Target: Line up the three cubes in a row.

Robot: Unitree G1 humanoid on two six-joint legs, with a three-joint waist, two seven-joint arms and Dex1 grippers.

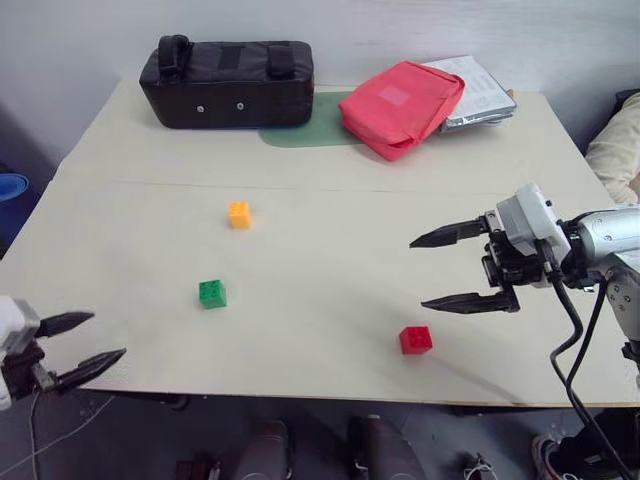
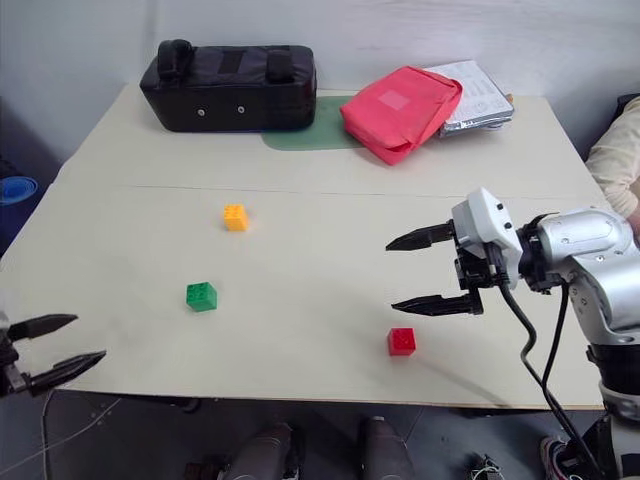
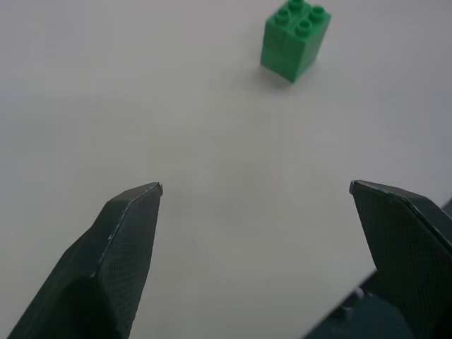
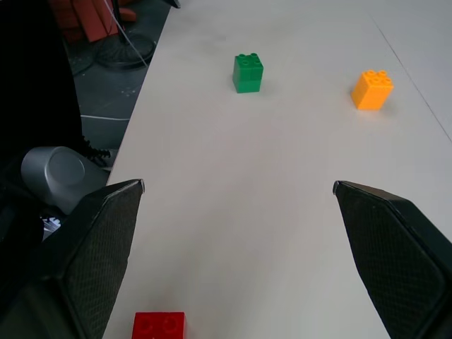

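Hovering above the pale tabletop (image 1: 330, 210), the right gripper (image 1: 432, 270) is seen with its two black fingers spread wide apart and nothing between them, pointing across toward the robot's left. The small red studded plastic brick (image 1: 416, 339) is found just below and slightly nearer than that gripper's lower finger, close to the table's near edge and apart from it. The small green studded plastic brick (image 1: 212, 293) is noted well off to the left of the right gripper, and the small yellow-orange studded plastic brick (image 1: 239, 214) lies farther back from it; the three are set along a slanted, uneven spread, well apart from one another. The left gripper (image 1: 96, 338) is held at the table's near left corner, its fingers likewise parted and empty, with the green brick ahead of its fingertips and not touched. Behind both grippers, at the far edge, a black padded fabric case (image 1: 228, 82) and a red fabric pouch (image 1: 402, 106) are recorded.
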